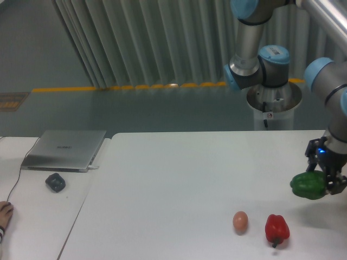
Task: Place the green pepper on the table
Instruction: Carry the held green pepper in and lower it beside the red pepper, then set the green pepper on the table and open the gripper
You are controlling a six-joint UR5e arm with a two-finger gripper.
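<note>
At the right edge of the white surface (179, 179), the pincer (324, 181) hangs with its fingers pinching the green pepper (309, 186), which is held clear of the tabletop, above its far right side. Just in front and to the left lie the red pepper (277, 229) and the small brown egg (240, 221), near each other. The main risk, as I judge it, is the landing spot: a descent that drifts forward and left could bump the red pepper or send the egg rolling. The pepper is glossy and lobed, so a release from any height could let it tip, roll and run off the nearby right edge. The grip seems to sit on one side of the pepper, which may let it swing or slip before it touches down. The laptop (66, 149) and mouse (55, 181) on the neighbouring desk are well apart from all this.
</note>
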